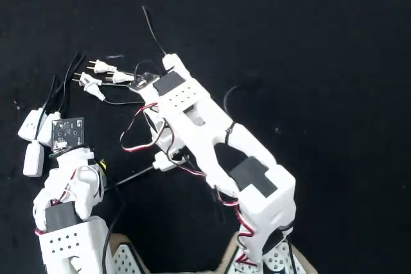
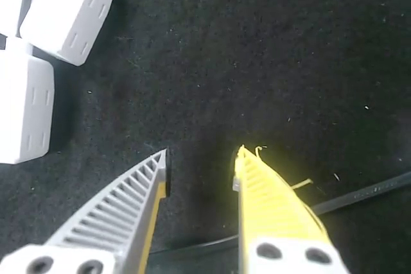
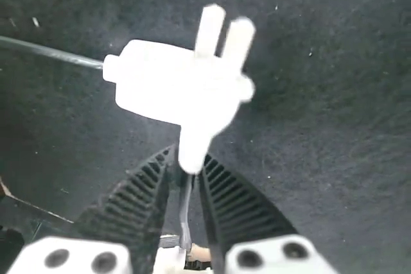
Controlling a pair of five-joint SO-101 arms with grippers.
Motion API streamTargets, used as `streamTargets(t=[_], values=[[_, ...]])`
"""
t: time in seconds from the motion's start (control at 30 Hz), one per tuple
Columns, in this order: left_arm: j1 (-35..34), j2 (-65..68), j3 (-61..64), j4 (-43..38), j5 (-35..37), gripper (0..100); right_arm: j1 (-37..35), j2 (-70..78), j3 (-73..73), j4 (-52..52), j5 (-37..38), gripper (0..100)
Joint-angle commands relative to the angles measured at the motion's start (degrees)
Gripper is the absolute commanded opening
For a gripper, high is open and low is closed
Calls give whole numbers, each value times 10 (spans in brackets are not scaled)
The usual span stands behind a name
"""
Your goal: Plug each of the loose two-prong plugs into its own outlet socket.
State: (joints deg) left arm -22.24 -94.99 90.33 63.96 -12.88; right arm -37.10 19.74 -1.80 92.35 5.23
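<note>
- Right wrist view: the right gripper (image 3: 187,158) is clamped on a white two-prong plug (image 3: 183,88). Its dark ribbed jaws stand almost together and pinch a short white stub that projects from the plug's body.
- The prongs (image 3: 221,30) point away from the gripper. A grey cord (image 3: 51,51) leaves the white outlet block beneath the plug sideways above the black table (image 3: 334,158). Whether the plug touches the table cannot be told.
- High view: the right arm (image 1: 212,139) lies diagonally from the near edge toward the far left of the table, with the gripped plug beneath it.
- Three other plugs lie just beside the arm's far end, on its left. All three loose plugs are unplugged, with prongs pointing left and thin black cords trailing from them.
- The outlet sockets (image 1: 31,124) are four white blocks: three grouped at the left side of the table and one under the right arm. The three at the left sit close to the left arm (image 1: 67,203) and well apart from the gripped plug.
- Left wrist view: the left gripper (image 2: 203,153) is part open, one finger grey and the other yellow, with bare black surface showing between them.
- The socket blocks lie near the grey finger's side, not touching it, and their paired slots face the camera.
- A black cable (image 2: 359,194) crosses the table beneath the yellow finger.
</note>
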Motion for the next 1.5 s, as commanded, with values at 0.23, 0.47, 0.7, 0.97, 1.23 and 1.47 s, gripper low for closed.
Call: streamTargets(t=[0.23, 0.47, 0.7, 0.97, 1.23, 1.47], values=[[5, -5, -5, 3, 4, 184, 24, -105, 36, 7, 22, 10], [5, -5, -5, 3, 4, 184, 141, -199, 196, -91, 85, 10], [6, -5, -5, 3, 4, 184, 195, -175, 212, -199, 91, 11], [5, -5, -5, 3, 4, 184, 120, -98, 140, -216, 81, 102], [5, -5, -5, 3, 4, 184, 122, 17, 26, -207, 87, 103], [5, -5, -5, 3, 4, 184, 126, 51, -2, -192, 92, 103]])
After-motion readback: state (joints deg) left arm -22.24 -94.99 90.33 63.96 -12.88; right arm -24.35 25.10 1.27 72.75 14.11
